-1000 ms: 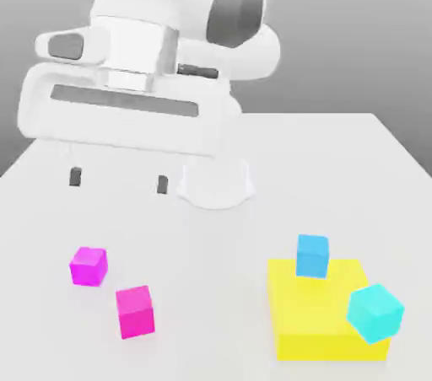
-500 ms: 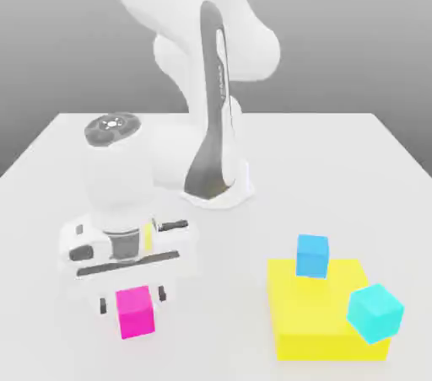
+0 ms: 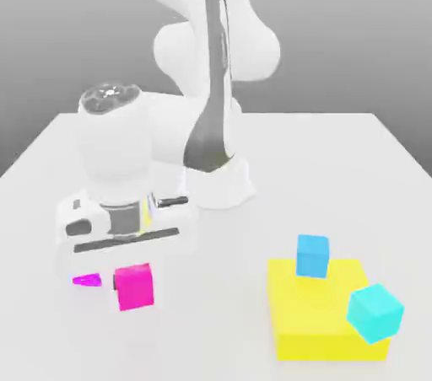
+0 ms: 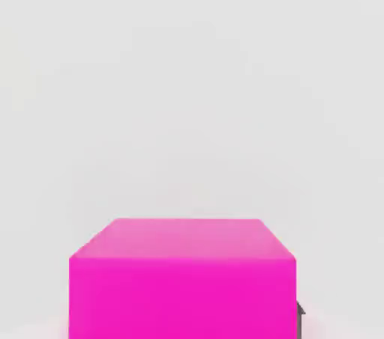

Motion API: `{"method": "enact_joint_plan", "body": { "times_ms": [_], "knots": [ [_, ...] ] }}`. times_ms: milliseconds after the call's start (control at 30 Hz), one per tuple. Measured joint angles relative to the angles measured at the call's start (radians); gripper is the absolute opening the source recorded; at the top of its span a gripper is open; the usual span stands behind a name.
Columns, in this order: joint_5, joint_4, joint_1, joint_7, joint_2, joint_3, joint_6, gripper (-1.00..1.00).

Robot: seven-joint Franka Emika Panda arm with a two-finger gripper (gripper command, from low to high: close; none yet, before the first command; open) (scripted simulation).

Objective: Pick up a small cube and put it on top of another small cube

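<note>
The hot-pink small cube [image 3: 135,288] hangs just below my white hand at the exterior view's left, a little above the table. My gripper [image 3: 132,276] is shut on it. In the hand view the same pink cube [image 4: 182,277] sits close up, with a dark bit of one finger [image 4: 299,310] at its side. The sky-blue small cube [image 3: 312,254] rests on the back of the yellow block [image 3: 325,320] at the exterior view's right, well apart from the gripper.
A purple-magenta cube [image 3: 84,280] peeks out beside the hand, mostly hidden by it. A paler turquoise cube [image 3: 374,312] sits tilted on the yellow block's right corner. The arm's white base [image 3: 221,185] stands mid-table behind.
The hand came down from high over the table onto the pink cube, and its fingers closed on it. Since half a second ago the cube has risen slightly with the hand.
</note>
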Motion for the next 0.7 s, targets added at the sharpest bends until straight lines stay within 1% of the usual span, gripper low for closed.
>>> {"method": "enact_joint_plan", "body": {
  "times_ms": [133, 267, 400, 600, 700],
  "knots": [
    [-0.026, -0.022, 0.101, 0.165, -0.088, 0.045, -0.068, -1.0],
    [-0.018, -0.044, 0.171, 0.308, -0.175, 0.095, -0.133, -1.0],
    [0.023, -0.067, 0.24, 0.429, -0.264, 0.17, -0.196, -1.0],
    [0.123, -0.102, 0.358, 0.578, -0.395, 0.28, -0.287, -1.0],
    [0.122, -0.118, 0.362, 0.609, -0.336, 0.306, -0.211, -1.0]
  ]
}}
